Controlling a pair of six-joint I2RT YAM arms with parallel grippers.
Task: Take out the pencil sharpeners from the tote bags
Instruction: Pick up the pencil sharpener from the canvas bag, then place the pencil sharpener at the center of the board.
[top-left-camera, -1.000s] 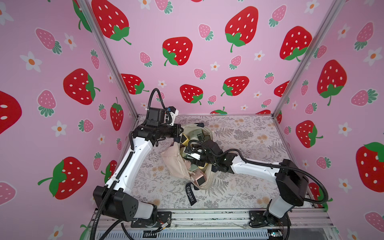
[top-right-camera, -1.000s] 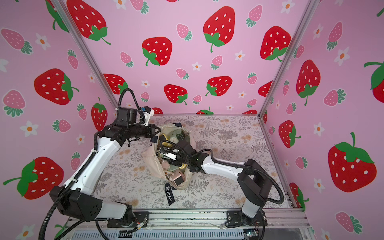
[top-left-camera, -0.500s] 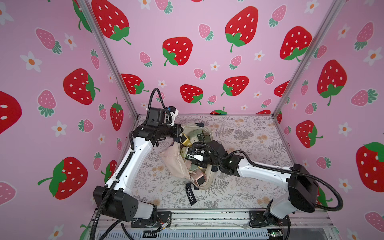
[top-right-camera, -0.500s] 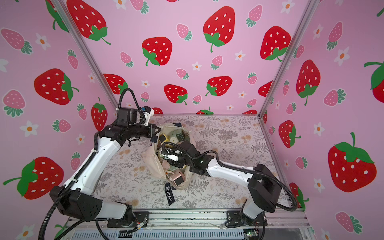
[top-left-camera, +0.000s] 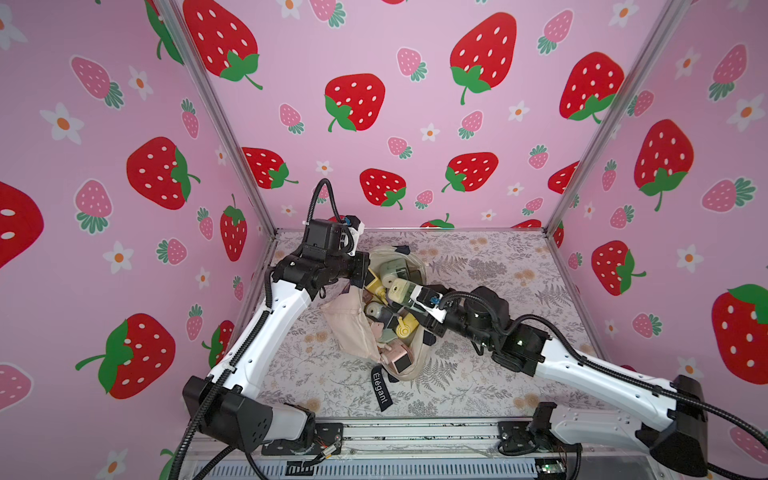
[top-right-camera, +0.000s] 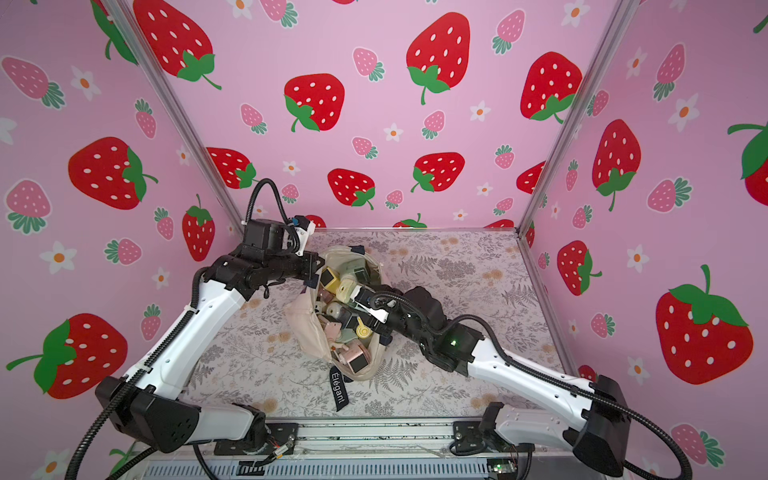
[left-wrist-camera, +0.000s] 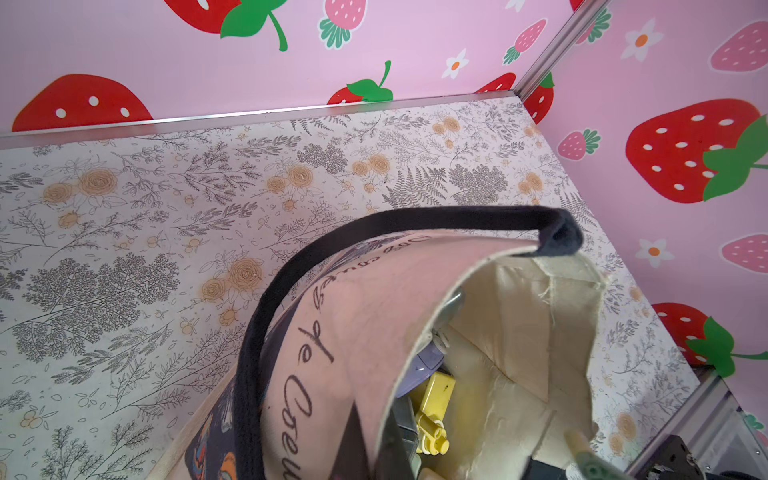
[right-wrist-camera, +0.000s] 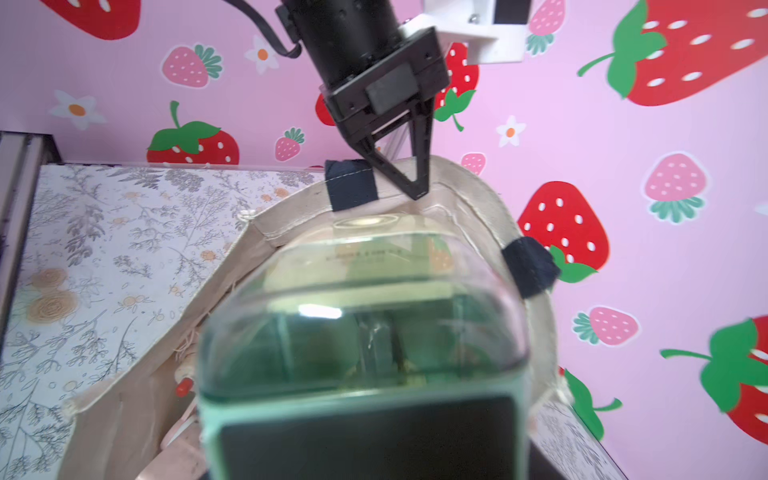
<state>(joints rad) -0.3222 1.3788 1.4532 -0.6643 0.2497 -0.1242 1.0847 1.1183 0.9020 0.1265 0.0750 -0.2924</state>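
In both top views the cream tote bag (top-left-camera: 347, 328) (top-right-camera: 305, 328) lies open on the floral floor, with several pencil sharpeners inside. They include a pink one with a dark window (top-left-camera: 399, 361) and a yellow one (top-left-camera: 405, 326). My left gripper (top-left-camera: 365, 270) (left-wrist-camera: 380, 453) is shut on the bag's rim (right-wrist-camera: 457, 195) next to a navy handle (left-wrist-camera: 415, 216), holding the mouth open. My right gripper (top-left-camera: 417, 297) is shut on a sage green sharpener (top-left-camera: 399, 289) (right-wrist-camera: 361, 332), held just above the pile. This sharpener fills the right wrist view and hides the jaws.
A black strap reading Elegant (top-left-camera: 381, 388) lies in front of the bag. Pink strawberry walls close the cell on three sides, with aluminium posts (top-left-camera: 224, 124) at the back corners. Bare floral floor (top-left-camera: 498, 266) stretches right of the bag.
My right arm has drawn back to the right, its elbow dropping lower, and the green sharpener has come up off the pile in the gripper. The left arm has shifted slightly to the right, its fingers still at the rim.
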